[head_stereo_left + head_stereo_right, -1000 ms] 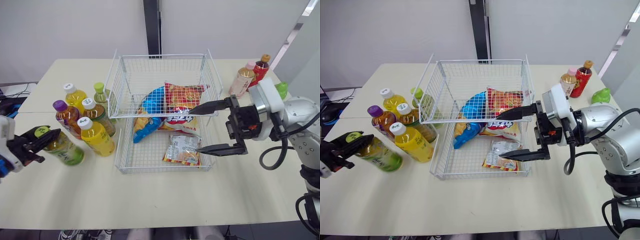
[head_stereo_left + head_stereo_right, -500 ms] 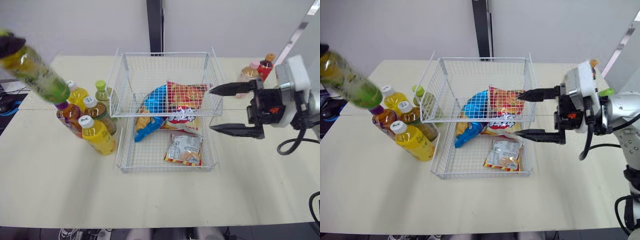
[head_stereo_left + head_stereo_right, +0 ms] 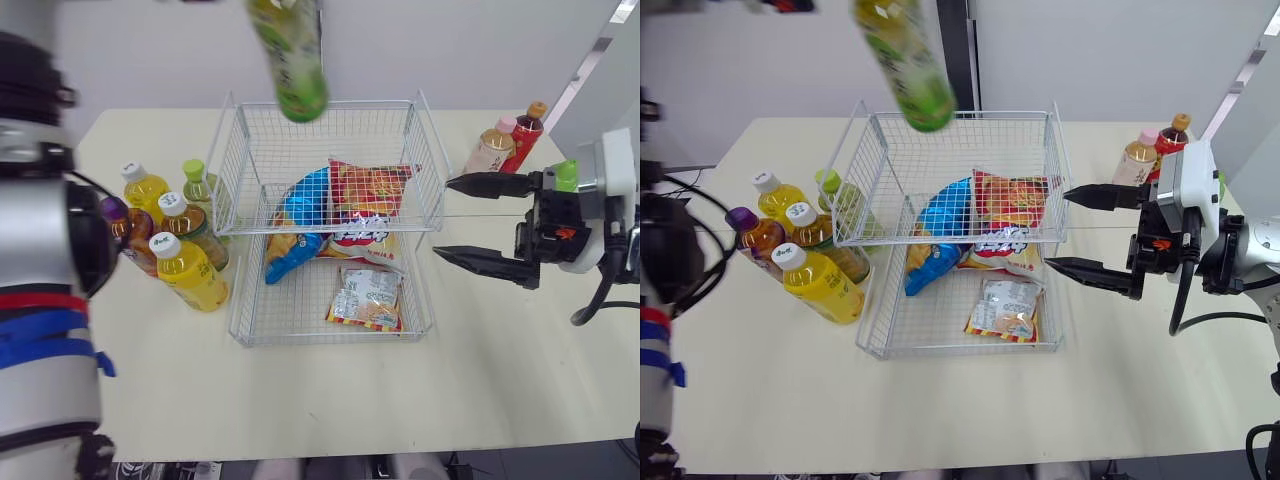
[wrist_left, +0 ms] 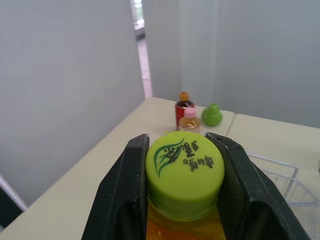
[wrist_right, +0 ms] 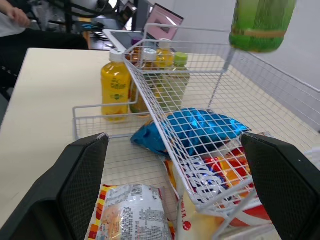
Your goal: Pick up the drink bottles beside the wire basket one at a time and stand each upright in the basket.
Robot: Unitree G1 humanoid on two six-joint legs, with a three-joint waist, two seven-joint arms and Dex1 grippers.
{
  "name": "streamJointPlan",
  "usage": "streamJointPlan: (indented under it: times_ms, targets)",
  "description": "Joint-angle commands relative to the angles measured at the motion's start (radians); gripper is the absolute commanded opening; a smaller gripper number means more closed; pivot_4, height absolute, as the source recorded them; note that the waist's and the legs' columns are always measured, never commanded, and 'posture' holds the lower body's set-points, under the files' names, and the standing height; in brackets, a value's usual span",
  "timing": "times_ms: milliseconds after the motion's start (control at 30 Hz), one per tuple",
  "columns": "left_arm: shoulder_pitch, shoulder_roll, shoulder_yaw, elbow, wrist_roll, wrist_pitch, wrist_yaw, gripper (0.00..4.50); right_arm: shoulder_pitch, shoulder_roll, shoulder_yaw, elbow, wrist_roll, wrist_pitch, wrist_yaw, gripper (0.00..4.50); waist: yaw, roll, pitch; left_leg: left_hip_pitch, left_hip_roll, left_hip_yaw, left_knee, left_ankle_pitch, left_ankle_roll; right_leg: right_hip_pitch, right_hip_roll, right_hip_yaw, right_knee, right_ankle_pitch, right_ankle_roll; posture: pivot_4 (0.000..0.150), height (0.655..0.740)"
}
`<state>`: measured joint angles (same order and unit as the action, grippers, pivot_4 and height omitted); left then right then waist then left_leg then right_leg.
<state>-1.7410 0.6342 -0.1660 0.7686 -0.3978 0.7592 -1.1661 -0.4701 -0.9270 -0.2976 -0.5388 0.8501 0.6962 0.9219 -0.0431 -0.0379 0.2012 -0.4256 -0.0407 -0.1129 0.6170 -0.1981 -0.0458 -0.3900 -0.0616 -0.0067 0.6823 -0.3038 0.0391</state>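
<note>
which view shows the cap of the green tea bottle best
The left wrist view: the green cap sits close, clamped in the left end effector, its leaf print readable. The eye views show the bottle above the wire basket, cap cut off. The right wrist view shows its base.

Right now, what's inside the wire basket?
Blue bag, red bag, small packet. No bottles; green bottle hangs above. Anything beneath the bags is hidden.
</note>
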Motion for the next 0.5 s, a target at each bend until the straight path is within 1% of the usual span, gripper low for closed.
streamJointPlan:
  times_ms: [33, 133, 267, 500]
  targets:
    - [-0.020, -0.054, 0.059, 0.021, 0.021, -0.086, 0.034, 1.35, 0.017, 0.007, -0.055, -0.047, -0.004, -0.014, -0.075, 4.50, -0.005, 0.000, 0.000, 0.000, 0.000, 0.000, 0.001, 0.000, 0.000, 0.000, 0.000, 0.000, 0.000, 0.000, 0.000, 0.150, 0.7400]
    - [-0.014, -0.120, 0.079, 0.070, 0.041, -0.144, 0.068, 1.35, 0.040, 0.018, -0.074, -0.073, -0.017, -0.016, -0.142, 4.50, -0.012, 0.001, 0.001, -0.001, 0.000, 0.001, 0.002, 0.000, 0.000, -0.001, 0.000, 0.001, 0.000, 0.000, 0.000, 0.150, 0.7400]
    - [-0.016, -0.196, 0.098, 0.158, 0.075, -0.215, 0.100, 1.35, 0.060, 0.026, -0.096, -0.098, -0.015, -0.006, -0.225, 4.50, -0.008, 0.001, 0.001, -0.003, -0.001, 0.001, 0.006, -0.001, 0.001, -0.001, 0.000, 0.000, 0.002, 0.000, 0.000, 0.150, 0.7400]
    - [-0.027, -0.277, 0.108, 0.277, 0.146, -0.338, 0.132, 1.35, 0.102, 0.025, -0.118, -0.123, 0.004, -0.015, -0.248, 4.50, 0.001, 0.001, 0.001, -0.004, -0.003, 0.001, 0.012, -0.001, 0.002, -0.001, -0.002, 0.000, 0.006, 0.000, 0.000, 0.150, 0.7400]
